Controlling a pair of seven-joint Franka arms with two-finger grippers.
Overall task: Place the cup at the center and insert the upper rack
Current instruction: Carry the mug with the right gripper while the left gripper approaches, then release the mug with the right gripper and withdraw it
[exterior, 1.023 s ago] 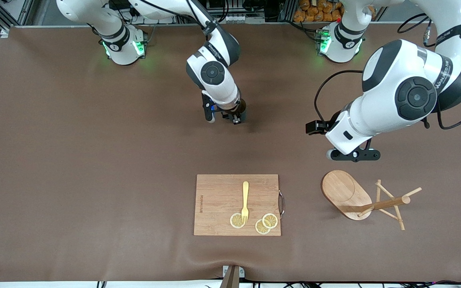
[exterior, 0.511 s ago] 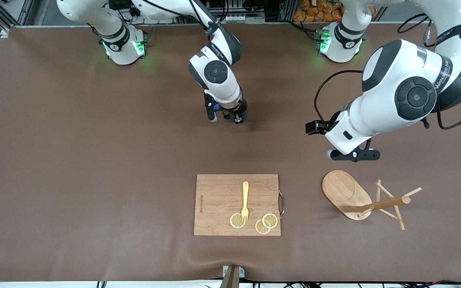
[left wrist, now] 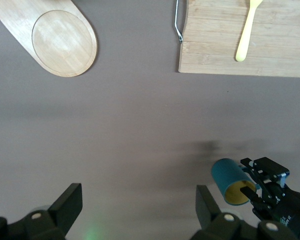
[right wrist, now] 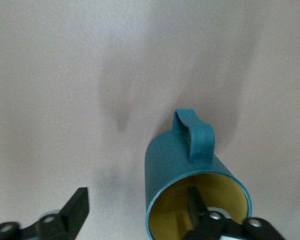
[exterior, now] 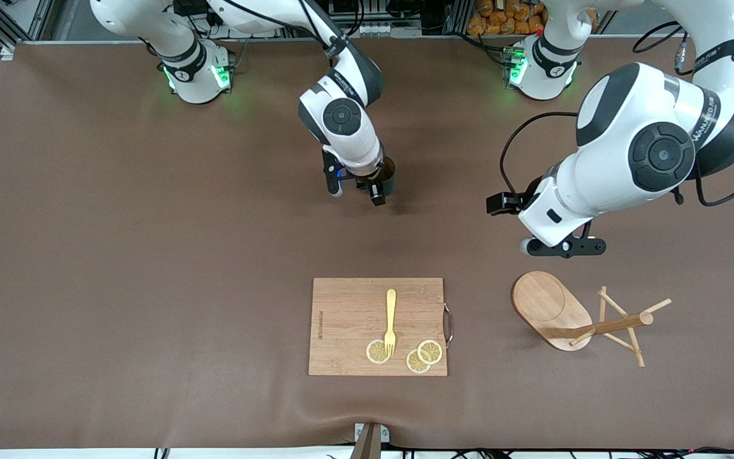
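Observation:
The teal cup (exterior: 388,171) with a yellowish inside stands on the brown table at mid-table, toward the robots' bases; it also shows in the right wrist view (right wrist: 182,160) and the left wrist view (left wrist: 229,179). My right gripper (exterior: 355,191) (right wrist: 136,202) is open over it, one finger inside the cup's mouth and the other outside, well clear of its wall. The wooden mug tree (exterior: 548,305) stands upright toward the left arm's end, with its post (exterior: 609,326) pointing up. My left gripper (exterior: 561,247) (left wrist: 139,202) is open and empty above the table beside the tree's oval base (left wrist: 60,42).
A wooden cutting board (exterior: 341,306) with a metal handle lies nearer the front camera than the cup. On it are a yellow fork (exterior: 390,322) and three lemon slices (exterior: 423,356). The board (left wrist: 220,45) and fork (left wrist: 247,30) also show in the left wrist view.
My right wrist has shifted slightly, so more of the cup's rim shows beside it. The left arm, mug tree and board have not moved.

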